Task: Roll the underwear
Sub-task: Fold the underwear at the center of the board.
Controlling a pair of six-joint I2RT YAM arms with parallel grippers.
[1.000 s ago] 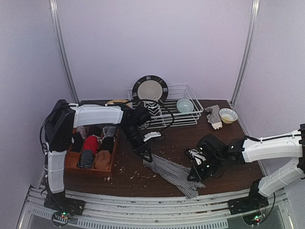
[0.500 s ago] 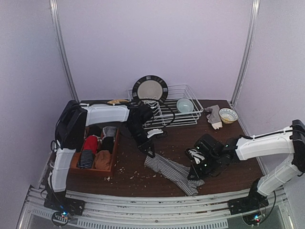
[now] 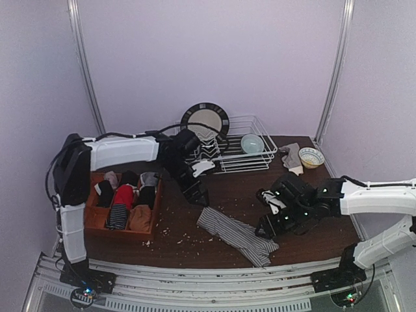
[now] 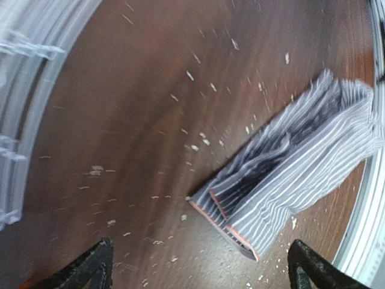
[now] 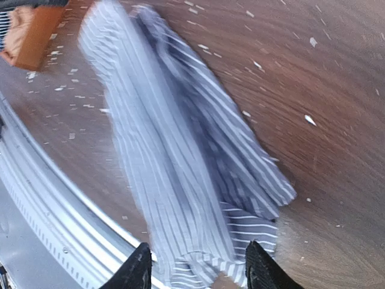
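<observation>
- Underwear on the table (image 3: pixel 240 188), loose: one piece, dark with fine white stripes (image 3: pixel 237 233). It lies flat and folded into a long band that runs from 10 o'clock to 4 o'clock across the near middle of the top. A thin red edge shows at its 10 o'clock end in the left wrist view.
- Rolled garments (image 3: pixel 123 195) in the wooden box (image 3: pixel 120 233) at 9 o'clock of the table: about eight. There are three black, one red, one striped, one orange-brown, one grey and one pale pink-beige. They are packed close, so the count is not certain.
- Left gripper (image 3: pixel 198 198): one. It hangs above the bare wood just off the 10 o'clock end of the striped underwear. Its two fingertips are spread wide and there is nothing between them.
- Right gripper (image 3: pixel 265 229): one. It hangs at 2 o'clock of the band's middle, over its 4 o'clock half. The fingers are parted to a middling gap. The cloth lies below them and is not pinched.
- Wire rack (image 3: pixel 257 162): one, at 12 o'clock on the table.
- Plate (image 3: pixel 205 121): one, standing on edge in the rack.
- Green bowl (image 3: pixel 252 143): one, inside the rack.
- Patterned bowl (image 3: pixel 311 156): one, at 2 o'clock, with one crumpled cloth (image 3: pixel 291 157) just beside it.
- Crumbs (image 3: pixel 188 239): many pale flecks, scattered around the striped underwear.
</observation>
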